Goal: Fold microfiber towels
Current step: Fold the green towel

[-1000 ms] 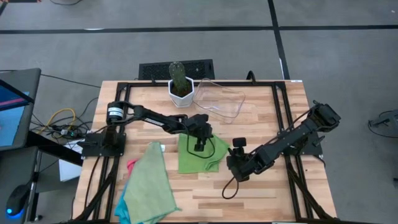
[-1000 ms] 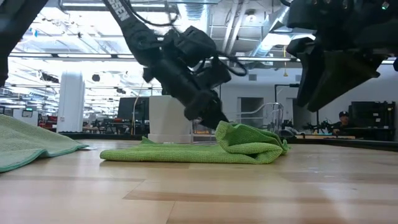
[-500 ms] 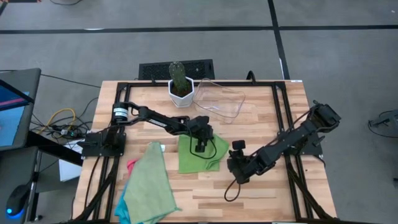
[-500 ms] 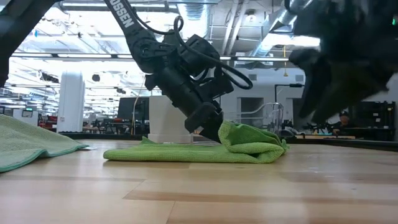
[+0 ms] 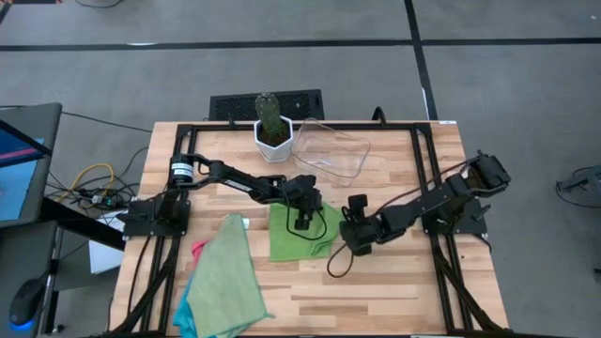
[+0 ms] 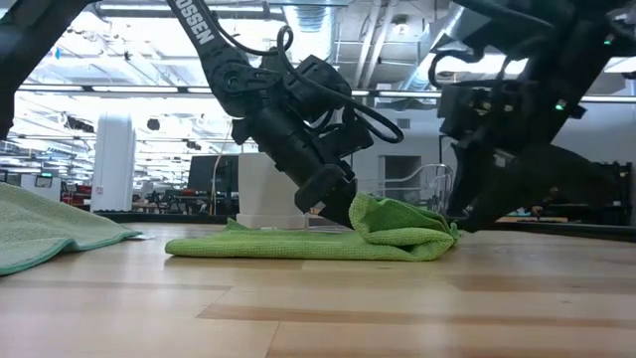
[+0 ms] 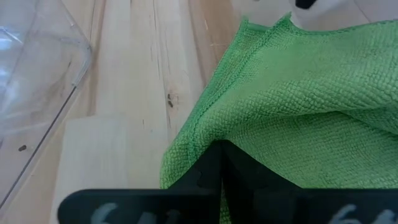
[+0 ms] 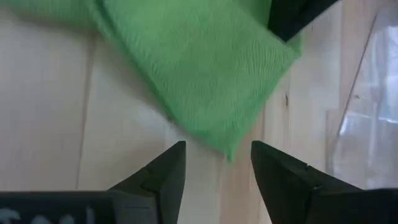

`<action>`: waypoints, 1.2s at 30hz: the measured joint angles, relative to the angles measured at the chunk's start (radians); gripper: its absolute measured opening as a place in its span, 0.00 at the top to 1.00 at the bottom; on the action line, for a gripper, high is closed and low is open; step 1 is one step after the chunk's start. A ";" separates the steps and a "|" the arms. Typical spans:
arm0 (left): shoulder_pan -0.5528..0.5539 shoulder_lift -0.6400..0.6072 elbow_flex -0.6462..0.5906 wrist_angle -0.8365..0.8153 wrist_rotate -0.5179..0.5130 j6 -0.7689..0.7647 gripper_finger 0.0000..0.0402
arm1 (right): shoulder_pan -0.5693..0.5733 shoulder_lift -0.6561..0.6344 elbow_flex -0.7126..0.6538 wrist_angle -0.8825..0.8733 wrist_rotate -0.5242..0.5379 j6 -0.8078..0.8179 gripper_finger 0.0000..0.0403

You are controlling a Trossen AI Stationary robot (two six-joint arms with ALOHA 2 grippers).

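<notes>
A light green microfiber towel [image 5: 291, 239] lies near the table's middle, flat on its left part and rumpled into a fold [image 6: 402, 227] on its right. My left gripper [image 5: 302, 222] is shut, with its tip on this towel. My right gripper [image 8: 217, 155] is open, just right of the towel. Its fingers stand on either side of the towel's near right corner [image 8: 227, 149], and I cannot tell whether they touch it. Another light green towel [image 5: 223, 282] lies at the near left over a pink one [image 5: 197, 249] and a turquoise one [image 5: 185, 322]. My left gripper presses its shut fingers [image 7: 221, 163] down on the towel's middle [image 7: 249, 134], at the foot of the rumpled fold. The fingers slant down from the table's left and far side. The towel stays on the table under them.
A clear plastic tray [image 5: 336, 150] and a potted cactus [image 5: 271, 131] stand at the far edge, behind the towel. Bare wood [image 5: 394, 291] lies near and right of the towel.
My right gripper has gone down and toward the table's far edge, up to the towel's right corner. The towel has kept its shape and place.
</notes>
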 joint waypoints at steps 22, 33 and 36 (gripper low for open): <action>0.000 0.000 0.000 0.007 -0.001 0.004 1.00 | -0.135 0.018 -0.003 0.054 -0.154 -0.064 0.56; 0.000 0.001 0.000 0.010 -0.001 0.011 1.00 | -0.147 0.018 -0.003 0.040 -0.214 -0.055 0.75; 0.000 0.001 0.000 0.010 -0.001 0.011 1.00 | -0.147 0.018 -0.003 0.040 -0.209 -0.041 0.83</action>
